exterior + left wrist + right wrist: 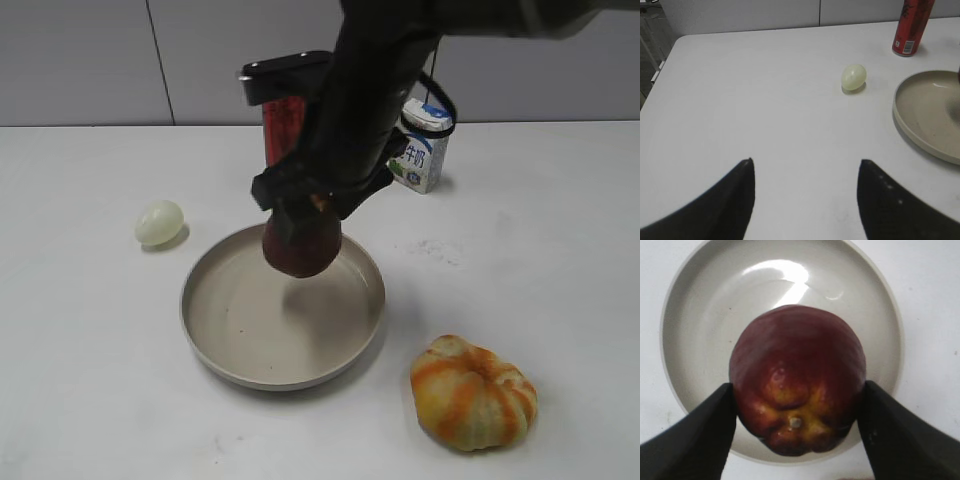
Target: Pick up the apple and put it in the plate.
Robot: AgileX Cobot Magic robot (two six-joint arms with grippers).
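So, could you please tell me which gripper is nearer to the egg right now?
Right. The right gripper holds the apple over the plate, beside the egg. The left gripper sits open, well back from the egg across bare table.

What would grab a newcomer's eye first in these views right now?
The dark red apple, clamped between the right gripper's black fingers and held just above the beige plate at the table's middle. Next, the orange-and-yellow pumpkin at front right, and the pale egg left of the plate. The left gripper hangs open over bare table.
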